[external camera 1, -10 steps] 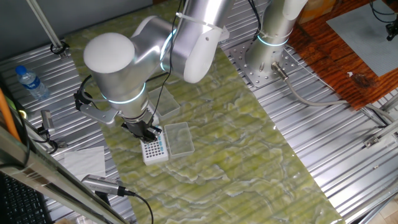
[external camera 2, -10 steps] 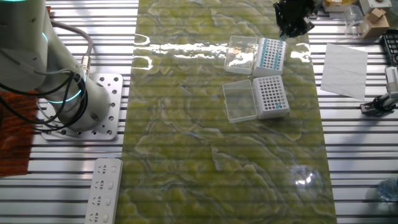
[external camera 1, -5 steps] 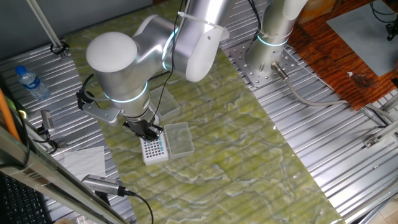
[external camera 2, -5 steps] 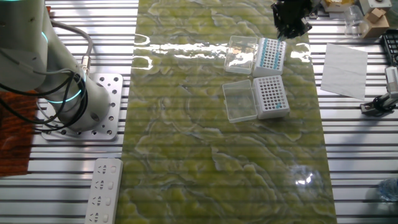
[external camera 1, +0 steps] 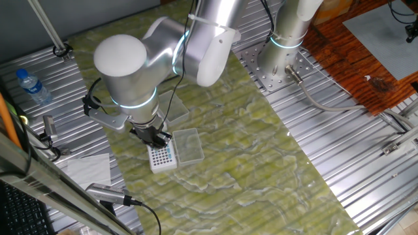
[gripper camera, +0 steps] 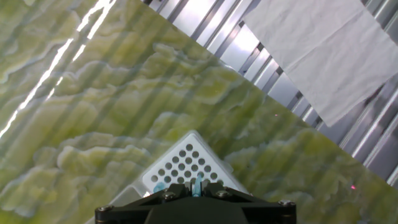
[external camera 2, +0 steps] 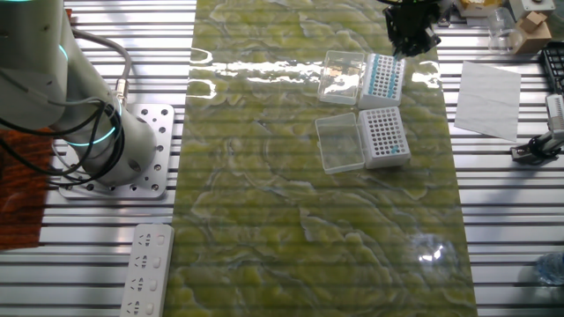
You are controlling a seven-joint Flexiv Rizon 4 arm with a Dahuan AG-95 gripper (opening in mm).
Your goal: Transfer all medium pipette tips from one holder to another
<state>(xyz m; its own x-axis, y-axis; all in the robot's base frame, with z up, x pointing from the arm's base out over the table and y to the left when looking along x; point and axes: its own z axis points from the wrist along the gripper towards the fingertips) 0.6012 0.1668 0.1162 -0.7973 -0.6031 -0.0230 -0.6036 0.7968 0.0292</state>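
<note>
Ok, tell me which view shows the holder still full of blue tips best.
The other fixed view: the blue-tip holder lies unobstructed, rows visible. One fixed view has it partly under the arm; the hand view shows mostly its bare holes.

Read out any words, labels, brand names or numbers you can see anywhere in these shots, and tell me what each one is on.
No text can be read in any view.
Water bottle: it has a label band, too small and blurred to read.
White power strip: no legible markings.
Tip holders: only the hole grid and the blue pipette tips, no print visible.
White paper sheet: blank as far as it shows.
</note>
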